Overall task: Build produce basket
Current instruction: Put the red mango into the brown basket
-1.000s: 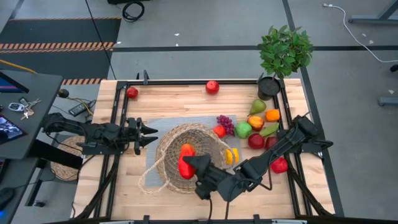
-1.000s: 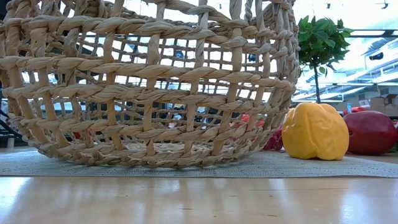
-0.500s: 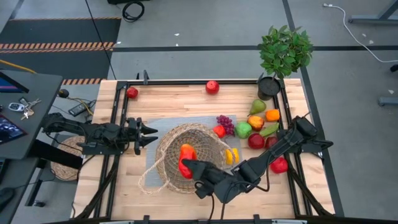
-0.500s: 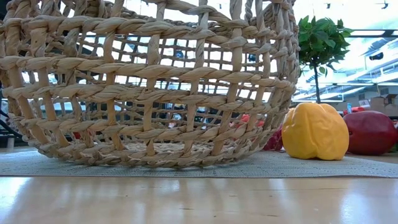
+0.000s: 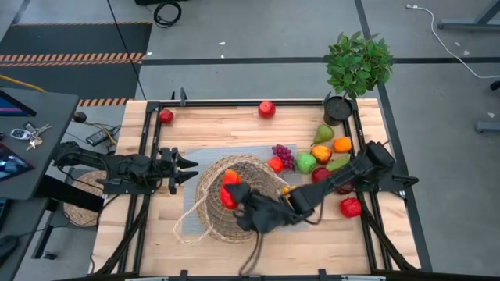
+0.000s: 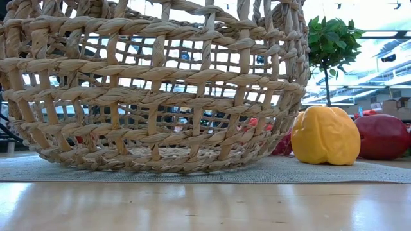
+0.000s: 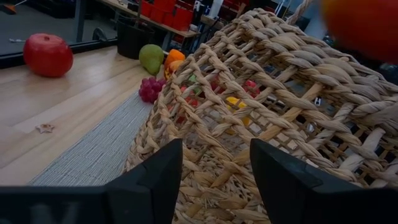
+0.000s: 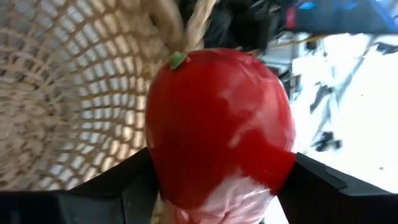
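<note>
Over the basket (image 5: pixel 234 204), the right gripper (image 5: pixel 234 197) pinched a glossy red-orange pepper (image 8: pixel 221 127) across its middle, probably light, hard and slippery, while the left gripper (image 5: pixel 187 169) waited beside the basket, jaws pressed together.

The basket (image 5: pixel 234 199) stands mid-surface with its mouth half filled by the right pincer (image 5: pixel 234 199) and the red-orange pepper (image 5: pixel 228 191) it carries, the left pincer (image 5: pixel 190 168) sits just off the rim, fruit (image 5: pixel 312 160) crowds the right side, and bare wood (image 5: pixel 219 125) lies open behind.
</note>
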